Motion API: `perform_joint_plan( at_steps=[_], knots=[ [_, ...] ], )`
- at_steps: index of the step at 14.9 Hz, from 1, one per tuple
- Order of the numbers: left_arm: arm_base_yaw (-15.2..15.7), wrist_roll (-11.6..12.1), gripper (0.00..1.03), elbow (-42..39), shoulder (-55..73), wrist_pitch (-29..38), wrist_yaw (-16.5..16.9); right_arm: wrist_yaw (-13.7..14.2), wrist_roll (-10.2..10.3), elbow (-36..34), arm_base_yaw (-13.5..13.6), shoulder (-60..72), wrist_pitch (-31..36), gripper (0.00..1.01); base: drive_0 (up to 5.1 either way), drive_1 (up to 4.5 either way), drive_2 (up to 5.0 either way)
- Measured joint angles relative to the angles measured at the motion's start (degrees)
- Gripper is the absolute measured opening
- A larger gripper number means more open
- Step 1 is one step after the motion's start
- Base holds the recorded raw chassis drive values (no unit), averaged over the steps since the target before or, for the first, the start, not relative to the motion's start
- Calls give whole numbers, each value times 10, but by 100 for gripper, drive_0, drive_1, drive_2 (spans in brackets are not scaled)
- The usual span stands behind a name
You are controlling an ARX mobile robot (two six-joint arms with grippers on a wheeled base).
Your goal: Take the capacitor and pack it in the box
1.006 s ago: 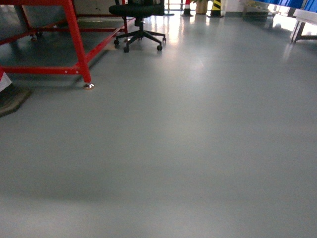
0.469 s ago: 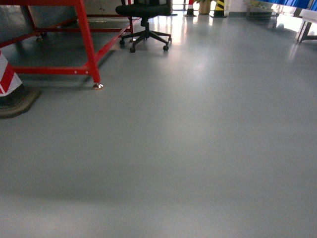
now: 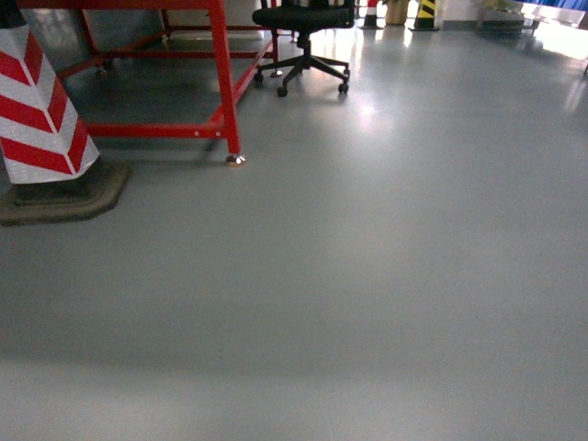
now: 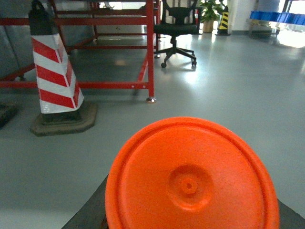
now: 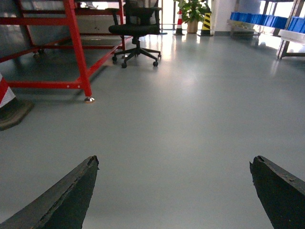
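Left wrist view, orange disc (image 4: 190, 179) hides left claw (state unclear), right claw (image 5: 174, 191) wide, empty.

Layout: open floor (image 3: 367, 276) w/ objects along far and left edges.

Striped cone (image 3: 41, 106) is sitting at far left on its base; frame (image 3: 220, 83) is standing just right of and behind it, w/ one foot resting on the floor. Office chair (image 3: 303, 37) is standing behind the frame's right side. In left wrist view a round disc (image 4: 190, 181) is filling the near foreground, w/ cone, frame and chair beyond it. Potted plant (image 5: 190, 12) is standing far back, right of chair.
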Motion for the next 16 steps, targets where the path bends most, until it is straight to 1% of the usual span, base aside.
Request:
perform_joint_plan(
  at_steps=[16],
  knots=[
    [0, 0, 44, 0, 0, 1, -1, 0, 0, 0, 0, 0, 1, 98, -504, 237, 237]
  ],
)
